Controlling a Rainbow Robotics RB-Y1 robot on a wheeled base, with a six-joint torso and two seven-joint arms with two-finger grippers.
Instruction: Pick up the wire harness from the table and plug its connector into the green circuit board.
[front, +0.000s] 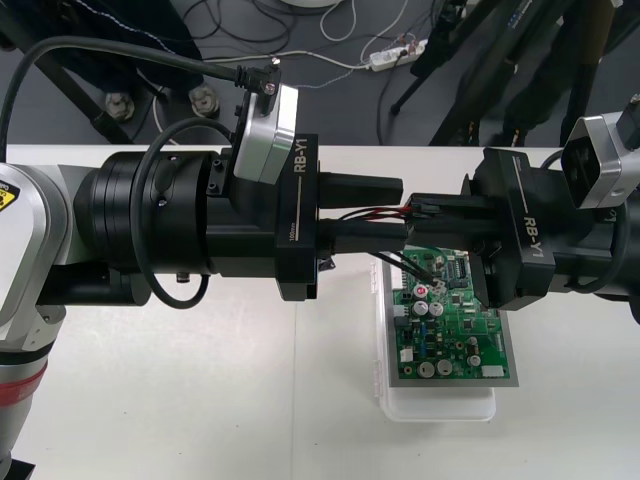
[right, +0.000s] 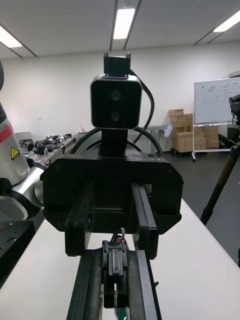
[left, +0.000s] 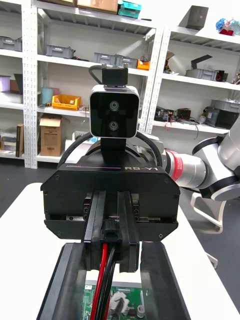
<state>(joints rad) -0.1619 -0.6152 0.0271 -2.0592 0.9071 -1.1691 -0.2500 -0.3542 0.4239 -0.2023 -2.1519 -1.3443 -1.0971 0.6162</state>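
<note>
Right gripper (front: 440, 215) fingers (right: 145, 285) closed on the plug (front: 424, 208) above the green board (front: 455, 330), near the worktop (front: 200, 400) far edge. Left gripper (front: 398, 210) fingers (left: 160, 285) spread wide around the wires (left: 102, 265).

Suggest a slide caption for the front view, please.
Right gripper holds the harness plug near the green circuit board; left gripper open.

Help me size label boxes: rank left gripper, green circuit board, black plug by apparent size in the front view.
1. left gripper (nearer the camera, so inflated)
2. green circuit board
3. black plug
</note>
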